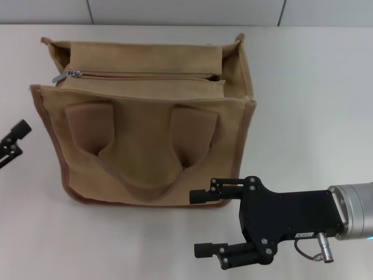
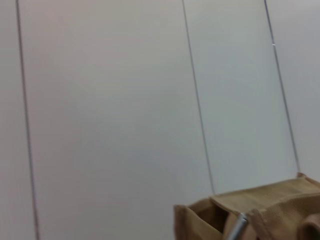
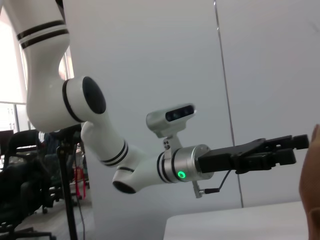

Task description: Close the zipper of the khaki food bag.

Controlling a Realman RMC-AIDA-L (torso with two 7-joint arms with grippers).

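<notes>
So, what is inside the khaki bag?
Nothing can be seen inside the khaki bag. The zipper covers most of the top, and the small gap at its right end shows only darkness.

Even, soft overhead light; faint shadows; left wrist view hazy.

The right end effector [image 1: 201, 224] hovered near the table's front edge, fingers spread apart and empty. The left end effector [image 1: 13, 143] sat at the table's left edge, fingers spread apart.

no readable text, labels, brands or numbers anywhere
</notes>
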